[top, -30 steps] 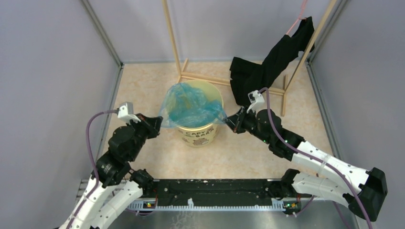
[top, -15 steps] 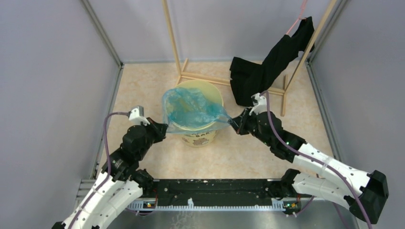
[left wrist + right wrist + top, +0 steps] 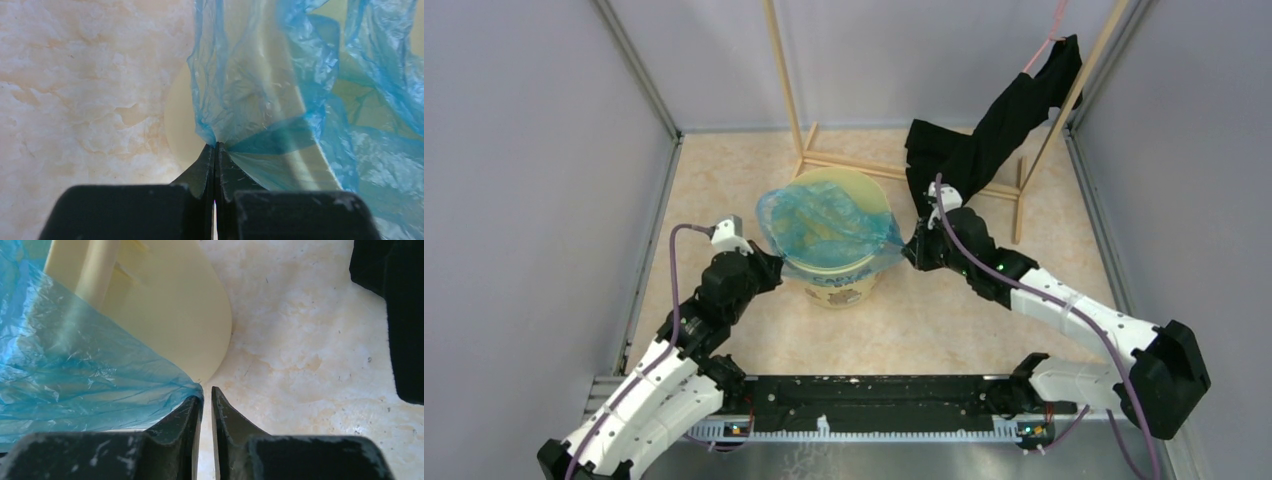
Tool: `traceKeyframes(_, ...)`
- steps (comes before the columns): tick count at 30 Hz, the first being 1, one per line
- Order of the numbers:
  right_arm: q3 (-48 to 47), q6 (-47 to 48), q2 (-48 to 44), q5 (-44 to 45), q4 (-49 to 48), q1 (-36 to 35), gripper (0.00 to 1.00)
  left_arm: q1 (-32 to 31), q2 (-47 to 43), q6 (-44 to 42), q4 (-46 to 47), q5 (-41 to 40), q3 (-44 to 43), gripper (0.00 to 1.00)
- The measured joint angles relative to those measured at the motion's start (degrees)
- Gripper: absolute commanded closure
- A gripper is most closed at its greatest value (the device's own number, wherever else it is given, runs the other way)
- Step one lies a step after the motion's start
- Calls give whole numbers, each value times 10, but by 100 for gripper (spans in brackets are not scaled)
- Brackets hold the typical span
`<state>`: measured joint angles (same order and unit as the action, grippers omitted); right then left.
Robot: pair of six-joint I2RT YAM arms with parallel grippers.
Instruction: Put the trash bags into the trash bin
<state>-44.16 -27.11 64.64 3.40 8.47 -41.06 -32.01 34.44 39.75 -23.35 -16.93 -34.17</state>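
The light-blue trash bag (image 3: 829,225) is stretched over the mouth of the yellow-tan trash bin (image 3: 844,285) in the middle of the floor. My left gripper (image 3: 774,265) is at the bin's left rim and is shut on the bag's left edge (image 3: 260,90); its tips (image 3: 216,147) are pressed together beside the bin wall (image 3: 175,125). My right gripper (image 3: 911,250) is at the bin's right rim. Its jaws (image 3: 206,392) stand a narrow gap apart, and the bag's corner (image 3: 75,370) lies over the left fingertip (image 3: 195,405), next to the bin (image 3: 170,305).
A black cloth garment (image 3: 984,150) hangs from a wooden rack (image 3: 789,90) behind and right of the bin, close to my right wrist; it also shows in the right wrist view (image 3: 395,315). Grey walls enclose the marbled floor (image 3: 944,320) on three sides.
My left gripper has moved down at the bin's left rim, still holding the bag. My right gripper has shifted slightly back. The bag now lies lower and wider over the bin's mouth.
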Motion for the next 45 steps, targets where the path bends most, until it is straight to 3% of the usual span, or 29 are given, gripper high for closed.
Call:
traceKeyframes(4,-32,29,1,-7,63,1,51,0,2,0,2,7,15,100)
traceKeyframes(12,-172,107,-29,36,239,-12,28,0,3,-5,2,15,16,100)
traceKeyframes(17,-294,208,10,64,259,-101,27,0,10,-5,0,18,16,100)
traceKeyframes(24,-491,341,233,114,278,-174,27,0,34,2,-10,23,13,100)
traceKeyframes(29,-547,395,346,128,312,-189,27,0,41,9,-16,28,13,100)
traceKeyframes(34,-579,401,384,129,320,-192,32,0,40,9,-16,32,13,100)
traceKeyframes(45,-631,389,399,163,337,-211,22,0,40,9,-16,40,13,100)
